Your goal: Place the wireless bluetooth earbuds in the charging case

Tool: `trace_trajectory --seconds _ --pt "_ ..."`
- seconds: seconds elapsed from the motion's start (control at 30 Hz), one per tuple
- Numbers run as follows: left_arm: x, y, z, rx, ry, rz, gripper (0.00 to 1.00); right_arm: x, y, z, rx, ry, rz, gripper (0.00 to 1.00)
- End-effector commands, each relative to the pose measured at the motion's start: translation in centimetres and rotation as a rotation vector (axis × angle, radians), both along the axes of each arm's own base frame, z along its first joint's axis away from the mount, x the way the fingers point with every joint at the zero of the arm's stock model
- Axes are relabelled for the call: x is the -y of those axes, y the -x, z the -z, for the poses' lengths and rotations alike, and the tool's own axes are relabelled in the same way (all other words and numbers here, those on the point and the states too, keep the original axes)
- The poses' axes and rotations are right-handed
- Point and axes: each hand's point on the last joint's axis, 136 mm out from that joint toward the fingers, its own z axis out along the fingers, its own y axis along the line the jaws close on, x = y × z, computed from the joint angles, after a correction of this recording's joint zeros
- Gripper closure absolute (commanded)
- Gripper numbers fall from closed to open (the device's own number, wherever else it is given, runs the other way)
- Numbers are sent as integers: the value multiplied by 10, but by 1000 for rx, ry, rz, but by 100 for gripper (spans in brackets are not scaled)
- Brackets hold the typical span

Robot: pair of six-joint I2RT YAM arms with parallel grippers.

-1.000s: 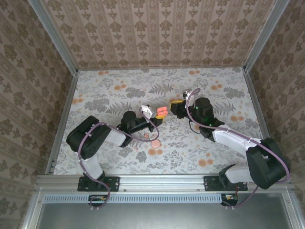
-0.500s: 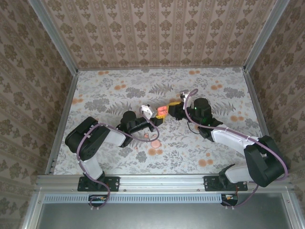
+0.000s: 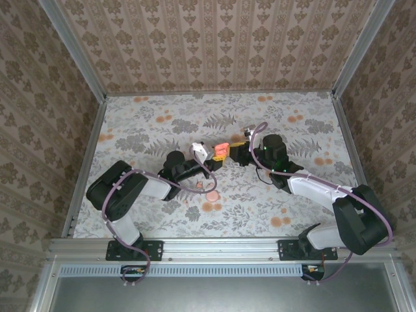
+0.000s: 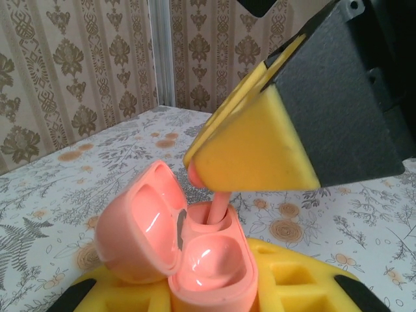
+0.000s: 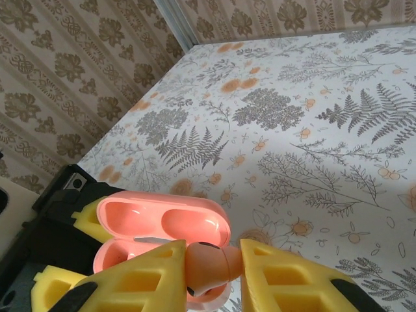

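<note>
Right gripper (image 5: 212, 255) had neared the charging case (image 4: 195, 257), an earbud (image 5: 207, 263) pinched between its fingers. Left gripper (image 4: 214, 296) clamped the case between its fingers.

The charging case (image 4: 208, 273) is small, pink and shiny. Its lid (image 4: 140, 227) is open and tips back to one side. The case is held up over the middle of the table (image 3: 149, 117). One pink earbud (image 5: 208, 260) stands upright, with its thin stem poking down into one hole of the case.

We cannot see the head of the earbud (image 4: 219, 204), hidden behind a yellow pad (image 4: 253, 146); the lower edge cuts off the case (image 4: 211, 263).
</note>
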Motion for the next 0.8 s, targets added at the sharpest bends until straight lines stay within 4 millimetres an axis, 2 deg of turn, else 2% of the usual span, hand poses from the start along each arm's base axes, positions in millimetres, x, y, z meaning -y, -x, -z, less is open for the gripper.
trace_trajectory --seconds 0.0,0.2,0.37,0.77 --pt "-1 2 -21 73 33 -1 82 -3 7 -1 -6 26 -33 76" --pt "-1 4 -23 82 35 5 82 -8 8 2 -19 28 -51 76" --pt "-1 4 -24 85 36 3 82 -9 9 0 -16 10 -54 64" --pt "-1 5 -24 87 35 6 82 -5 15 -35 77 -42 -66 45"
